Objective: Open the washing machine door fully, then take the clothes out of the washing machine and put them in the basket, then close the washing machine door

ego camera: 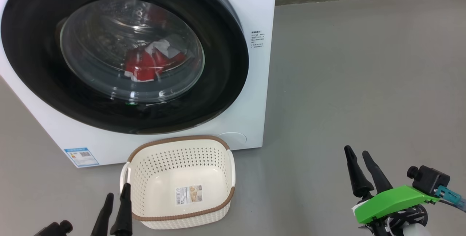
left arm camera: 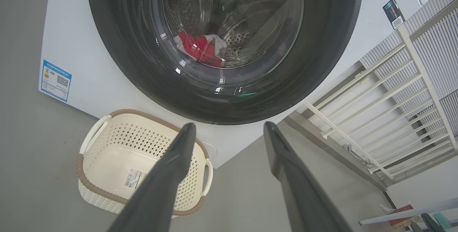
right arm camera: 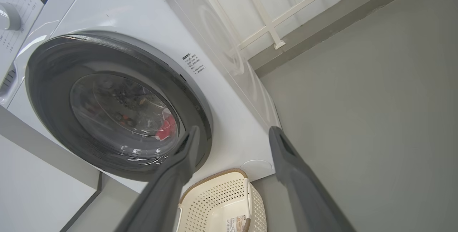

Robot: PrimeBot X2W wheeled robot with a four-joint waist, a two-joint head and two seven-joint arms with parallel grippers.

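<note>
Head view, door: the washing machine door, a large round door with a wide glossy black ring and a bulging clear glass window, sits shut against the front of the big white boxy washing machine, at the far left of the scene.
Clothes: bright red fabric with white trim and a pale cloth piece lie low in the drum behind the glass.
Basket: a small cream perforated plastic basket with a brown woven-look rim stands on the grey floor just in front of the machine, below the door, with nothing in it but a sticker on its bottom.
Left gripper: near left, beside the basket's left rim, its two dark fingers spread apart and holding nothing.
Right gripper: near right, well apart from the machine, fingers parted and holding nothing.
Step in hand: judged to be the very first one, opening the door, not yet begun.
Next move: likely a gripper must reach the door's right edge and pull it outward.
Hard to make out: no handle or latch can be told; the machine's top and left side are cut off; reflections blur how many garments there are.
</note>
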